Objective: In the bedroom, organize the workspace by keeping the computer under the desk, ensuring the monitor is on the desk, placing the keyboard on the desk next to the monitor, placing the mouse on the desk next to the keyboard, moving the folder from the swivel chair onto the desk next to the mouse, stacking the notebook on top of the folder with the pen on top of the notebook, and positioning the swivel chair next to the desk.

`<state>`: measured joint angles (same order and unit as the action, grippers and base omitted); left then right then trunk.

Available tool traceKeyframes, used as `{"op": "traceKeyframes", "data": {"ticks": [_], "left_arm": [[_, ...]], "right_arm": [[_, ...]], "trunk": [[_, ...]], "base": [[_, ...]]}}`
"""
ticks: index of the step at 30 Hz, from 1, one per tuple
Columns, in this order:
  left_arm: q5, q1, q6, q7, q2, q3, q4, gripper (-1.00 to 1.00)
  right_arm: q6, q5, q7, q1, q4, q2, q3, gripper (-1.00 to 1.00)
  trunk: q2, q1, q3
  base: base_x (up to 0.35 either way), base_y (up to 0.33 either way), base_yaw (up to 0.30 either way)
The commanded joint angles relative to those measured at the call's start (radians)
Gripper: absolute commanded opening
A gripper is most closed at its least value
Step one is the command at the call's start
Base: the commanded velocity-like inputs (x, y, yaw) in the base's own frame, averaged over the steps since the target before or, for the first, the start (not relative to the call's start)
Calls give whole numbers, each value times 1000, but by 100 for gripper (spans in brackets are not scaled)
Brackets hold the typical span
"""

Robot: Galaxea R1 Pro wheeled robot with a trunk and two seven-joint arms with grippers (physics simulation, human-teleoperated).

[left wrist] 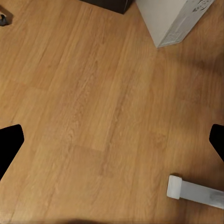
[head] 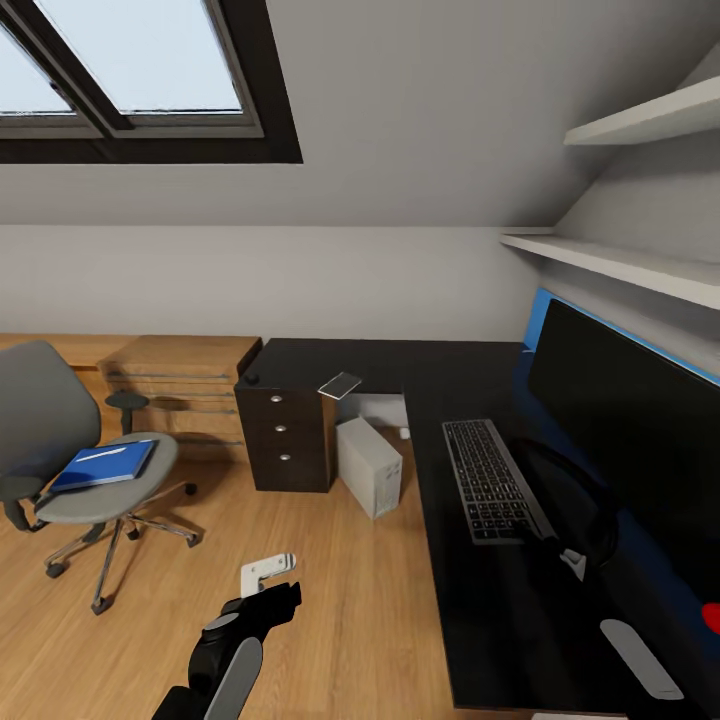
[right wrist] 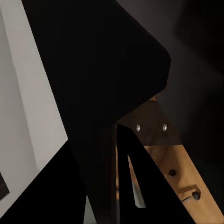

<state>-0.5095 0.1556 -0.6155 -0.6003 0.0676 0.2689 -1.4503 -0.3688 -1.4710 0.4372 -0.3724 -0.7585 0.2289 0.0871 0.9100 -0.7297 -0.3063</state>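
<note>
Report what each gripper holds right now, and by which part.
The left gripper is open over the bare wood floor, holding nothing. The right gripper is not clear enough to tell whether it holds anything.

I can read no text, brand or number anywhere. The keyboard (head: 492, 480) on the surface (head: 470, 620) shows rows of keys, but their legends are too small to make out. The computer (left wrist: 173, 18) carries a faint grey marking on its side, too blurred for me to read.
</note>
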Motion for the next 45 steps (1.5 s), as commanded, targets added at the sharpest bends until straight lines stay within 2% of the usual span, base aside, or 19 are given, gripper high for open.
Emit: {"op": "traceKeyframes", "data": {"ticks": [1,10,20,23,25,28,45], "left_arm": [[-11,1,-1,-10,0,1,-1,100],[-11,1,-1,-10,0,3,-1,100],[-11,1,-1,-10,0,3,-1,100],[-11,1,-2,-10,0,3,-2,100],[-11,1,-2,-10,0,3,-1,100],[-12,1,-3,-10,0,2,-2,100],[-12,1,-1,-10,0,1,-1,100]], "right_arm": [[-10,-11,-2,-1,0,0,3,-100],[-10,-11,-43,-1,0,0,30,-100],[-9,-13,-88,0,0,-2,37,-100],[-9,-40,-92,0,0,-1,37,-100],[-10,-73,-105,0,0,-1,36,-100],[-10,-94,-136,0,0,0,36,-100],[-10,-103,-150,0,-1,0,36,-100]], "trunk": [[1,0,-1],[1,0,-1],[1,0,-1],[1,0,-1],[1,0,-1],[1,0,-1],[1,0,-1]], "base": [[0,0,0],[0,0,0],[0,0,0],[0,0,0],[0,0,0],[0,0,0],[19,-59,0]]}}
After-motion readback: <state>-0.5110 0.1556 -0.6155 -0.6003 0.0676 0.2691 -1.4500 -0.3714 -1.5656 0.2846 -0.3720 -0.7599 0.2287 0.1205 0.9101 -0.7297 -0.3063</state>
